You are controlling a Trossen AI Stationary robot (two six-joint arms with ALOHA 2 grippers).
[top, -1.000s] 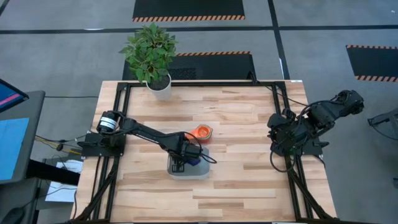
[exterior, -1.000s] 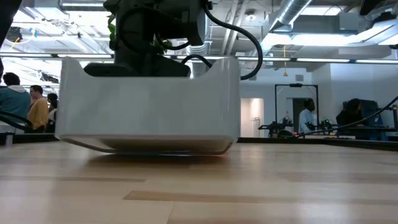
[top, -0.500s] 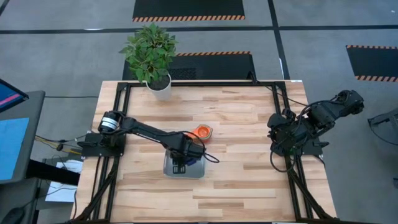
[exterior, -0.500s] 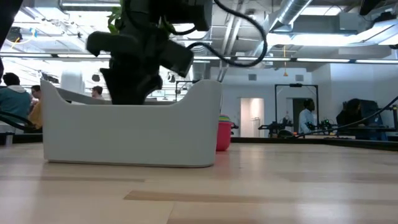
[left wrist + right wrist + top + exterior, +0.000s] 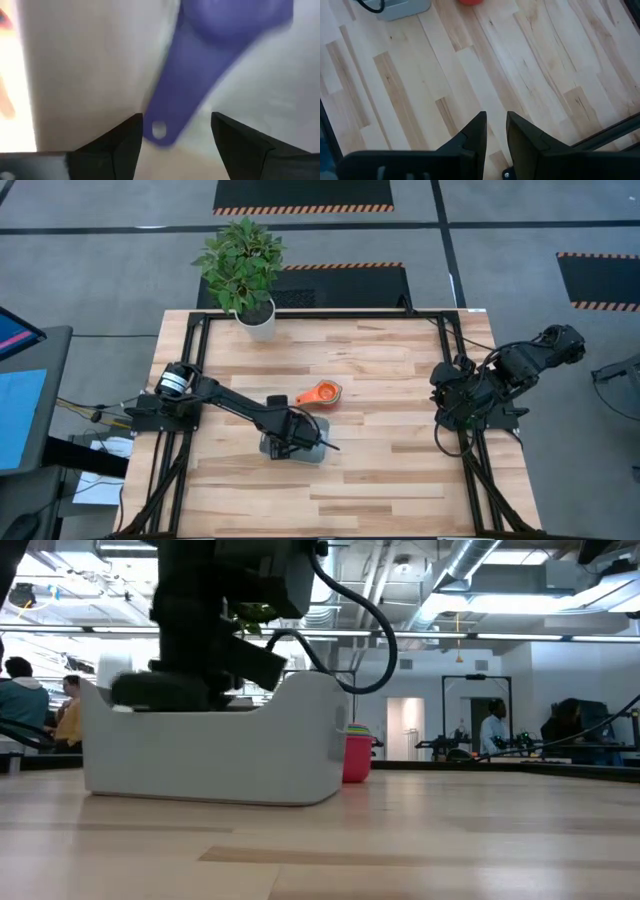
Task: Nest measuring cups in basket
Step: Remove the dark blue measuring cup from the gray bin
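Note:
The pale grey basket [image 5: 300, 450] [image 5: 215, 750] sits flat on the wooden table, left of its middle. My left gripper [image 5: 175, 135] reaches down into it and is open. Inside lies a dark blue measuring cup [image 5: 230, 20], and my fingers stand either side of its handle's holed end [image 5: 158, 130] without touching. Beyond the basket stands a nest of cups, orange on top from above [image 5: 320, 393], red-walled in the low view [image 5: 355, 755]. My right gripper [image 5: 496, 131] waits over the table's right edge, slightly open, with nothing between its fingers.
A potted plant in a white pot [image 5: 255, 320] stands at the far left of the table. Bare wood spreads between the basket and the right arm [image 5: 480, 390]. People show in the room behind, beyond the table.
My left gripper has opened and let go of the basket, in which the dark blue cup still lies. The gripper has shifted a little toward the table's left edge. The basket, raised off the wood a second ago, has slid slightly left and settled flat.

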